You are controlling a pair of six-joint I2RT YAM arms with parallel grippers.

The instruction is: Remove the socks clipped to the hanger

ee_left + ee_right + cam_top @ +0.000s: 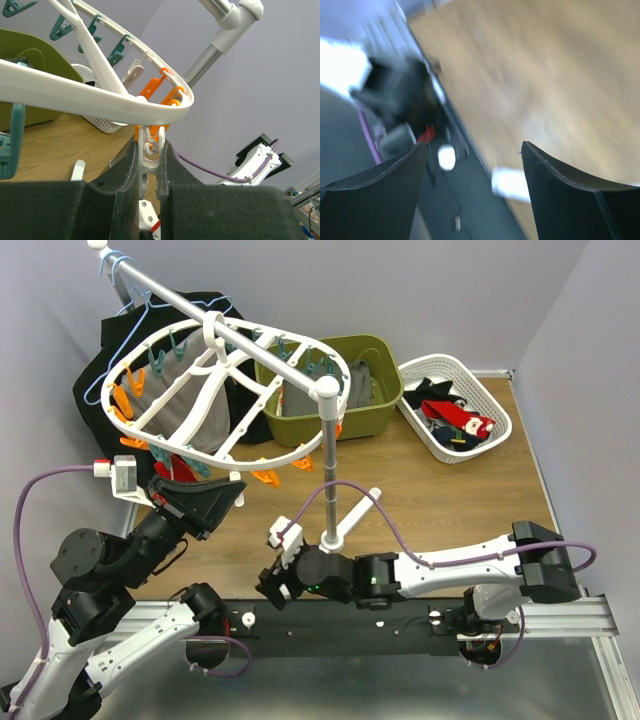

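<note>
Pinching a white peg (146, 159) under the hanger (100, 103) rim, lower centre, left gripper (149, 149) is nearer; right gripper (474, 147) gapes wide.

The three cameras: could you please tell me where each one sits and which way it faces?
Top external: above and behind the bases, looking down at the table and hanger; both arms show, with left gripper and right gripper.
Left wrist: under the hanger rim, looking across the table; its fingers pinch a white peg.
Right wrist: blurred, looking down at the table's near edge; its open fingers show.
Top and left wrist share the hanger.
</note>
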